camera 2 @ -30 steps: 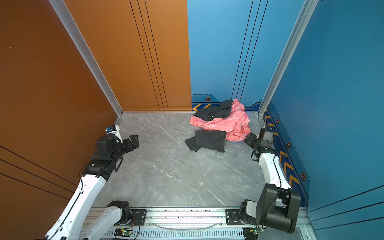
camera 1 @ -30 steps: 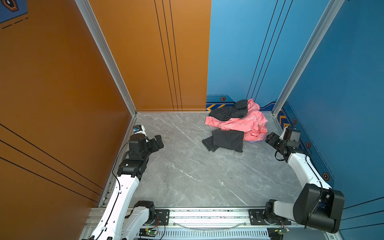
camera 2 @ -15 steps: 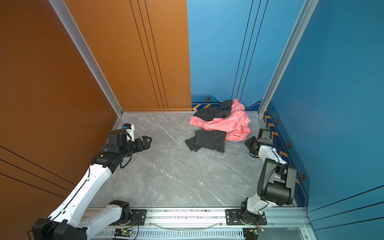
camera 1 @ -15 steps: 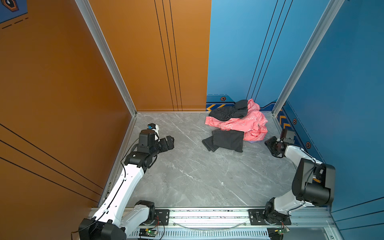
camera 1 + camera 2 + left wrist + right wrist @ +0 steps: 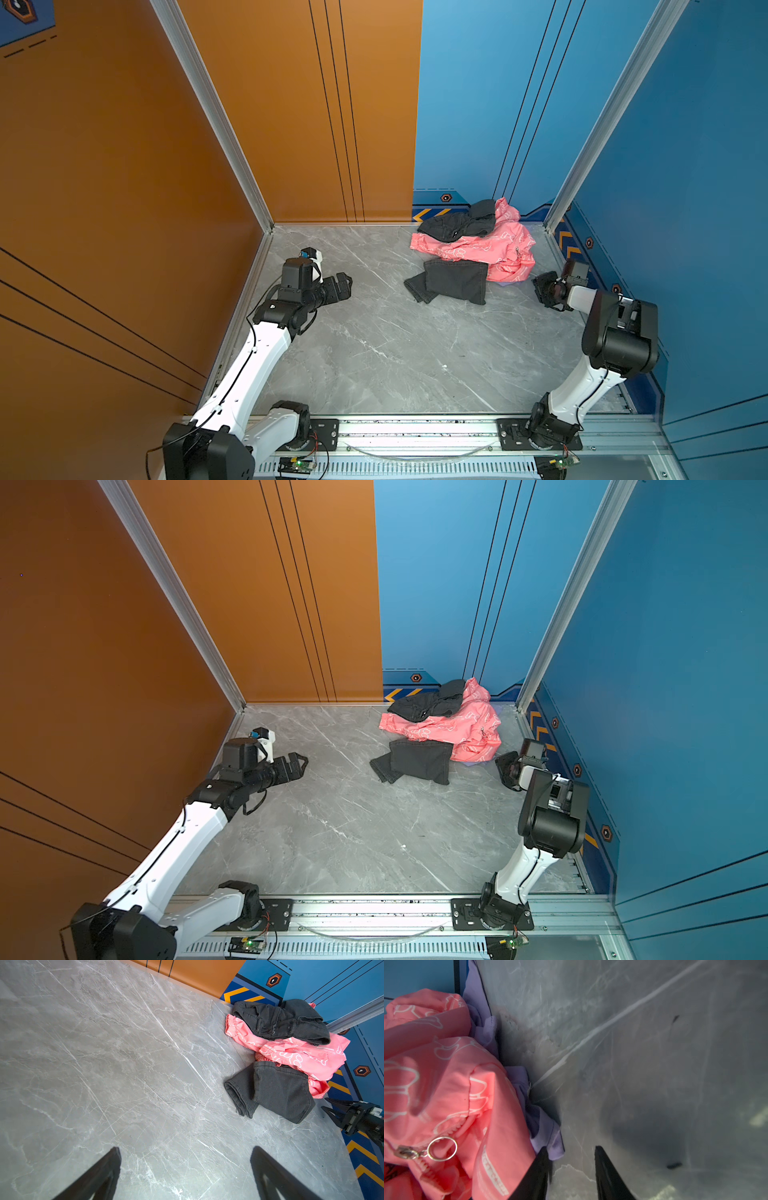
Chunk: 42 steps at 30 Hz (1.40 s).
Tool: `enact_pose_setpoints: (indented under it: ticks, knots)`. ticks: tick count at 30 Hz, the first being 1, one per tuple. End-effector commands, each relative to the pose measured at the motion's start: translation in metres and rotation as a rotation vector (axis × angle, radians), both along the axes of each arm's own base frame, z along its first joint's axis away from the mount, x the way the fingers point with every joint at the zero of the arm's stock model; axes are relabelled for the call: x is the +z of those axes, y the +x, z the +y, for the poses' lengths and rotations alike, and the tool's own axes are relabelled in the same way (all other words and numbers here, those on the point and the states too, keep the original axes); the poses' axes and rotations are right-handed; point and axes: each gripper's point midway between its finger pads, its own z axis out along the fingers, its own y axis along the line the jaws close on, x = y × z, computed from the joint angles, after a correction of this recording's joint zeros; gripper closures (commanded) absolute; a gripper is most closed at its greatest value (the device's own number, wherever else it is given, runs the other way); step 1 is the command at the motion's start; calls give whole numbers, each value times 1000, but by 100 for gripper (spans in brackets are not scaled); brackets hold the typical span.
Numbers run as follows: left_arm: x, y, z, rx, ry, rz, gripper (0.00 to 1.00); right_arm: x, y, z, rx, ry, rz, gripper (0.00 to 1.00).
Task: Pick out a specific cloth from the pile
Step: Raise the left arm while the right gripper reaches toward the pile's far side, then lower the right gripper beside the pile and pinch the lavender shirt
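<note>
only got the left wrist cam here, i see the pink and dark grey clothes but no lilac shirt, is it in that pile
Observer: Yes. The right wrist view shows the lilac shirt poking out from under the pink garment, onto the floor.
Operator: right gripper got it yet
Observer: No. The right gripper has its jaws apart with only bare floor between them; one fingertip lies at the shirt's edge.
Operator: top cams see it
Observer: Barely; in a top view only a thin lilac sliver shows beside the pink garment's near edge.

Lilac cloth (image 5: 545, 1136), white-lined coral-pink garment (image 5: 503, 249), dark grey garments (image 5: 457, 278)
</note>
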Motion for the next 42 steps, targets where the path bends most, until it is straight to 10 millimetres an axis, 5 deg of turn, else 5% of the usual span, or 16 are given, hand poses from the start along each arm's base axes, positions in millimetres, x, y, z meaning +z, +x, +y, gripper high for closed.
enact_pose_setpoints:
  ticks: [1, 31, 42]
  knots:
    - [13, 6, -4, -12, -17, -35, 2, 11, 20, -7, -31, 40, -75, 62]
    - [5, 12, 0, 39, -35, -32, 2, -10, 50, 12, 15, 153, -107, 73]
    - [10, 10, 0, 60, -47, -48, 2, -1, 64, 18, 11, 193, -167, 99]
